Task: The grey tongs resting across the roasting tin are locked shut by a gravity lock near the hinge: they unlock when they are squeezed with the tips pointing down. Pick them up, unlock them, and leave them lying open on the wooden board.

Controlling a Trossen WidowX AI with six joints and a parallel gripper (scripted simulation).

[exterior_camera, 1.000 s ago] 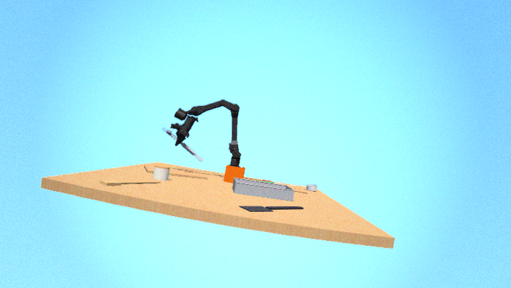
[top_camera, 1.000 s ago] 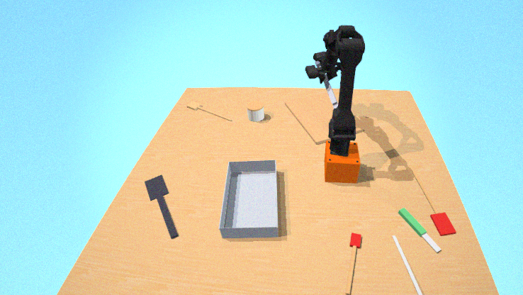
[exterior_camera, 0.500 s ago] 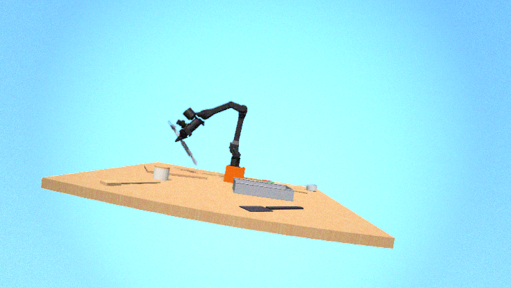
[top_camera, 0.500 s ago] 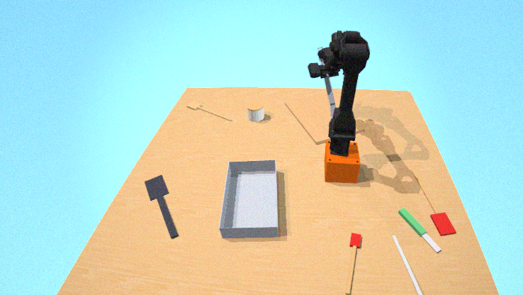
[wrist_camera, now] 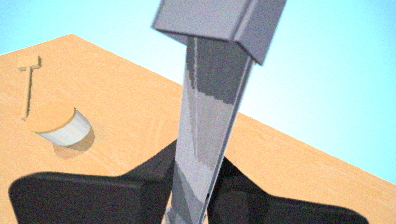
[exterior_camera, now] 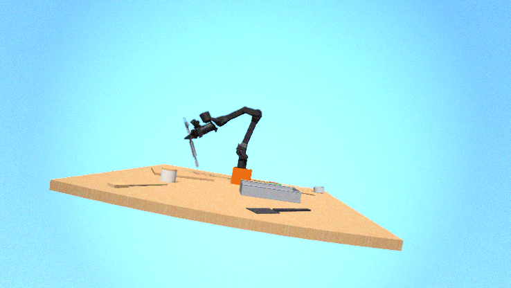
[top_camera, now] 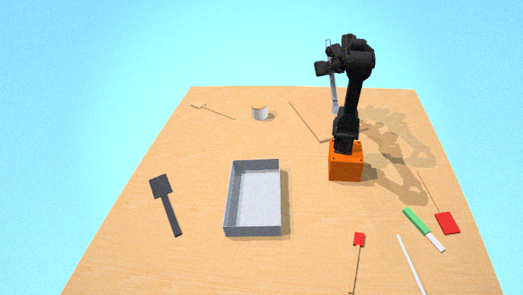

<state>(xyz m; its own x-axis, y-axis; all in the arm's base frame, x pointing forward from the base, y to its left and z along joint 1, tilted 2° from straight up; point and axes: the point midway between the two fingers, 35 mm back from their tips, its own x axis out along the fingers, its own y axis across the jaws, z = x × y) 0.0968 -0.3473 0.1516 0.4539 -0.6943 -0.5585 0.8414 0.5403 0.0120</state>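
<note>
The grey tongs (top_camera: 333, 89) (exterior_camera: 192, 150) (wrist_camera: 215, 75) are in the air, steeply upright with a slight tilt. Their block-like hinge end is up and their tips point down toward the table. The arms look close together; the lock state cannot be seen. My gripper (top_camera: 330, 66) (exterior_camera: 189, 136) (wrist_camera: 193, 144) is shut on the tongs, across the arms below the hinge block. The wooden board (top_camera: 311, 117) (exterior_camera: 178, 175) lies flat behind the robot base, well below the tongs, partly hidden by the arm. The roasting tin (top_camera: 252, 231) (exterior_camera: 270, 193) is empty.
A white pot with a wooden lid (top_camera: 259, 112) (exterior_camera: 168, 175) (wrist_camera: 70, 131) stands left of the board. A wooden tool (top_camera: 198, 105) lies farther left. A dark spatula (top_camera: 170, 212) (exterior_camera: 291, 210) lies left of the tin. A green-handled knife (top_camera: 416, 220) and red-ended tools lie at the front right.
</note>
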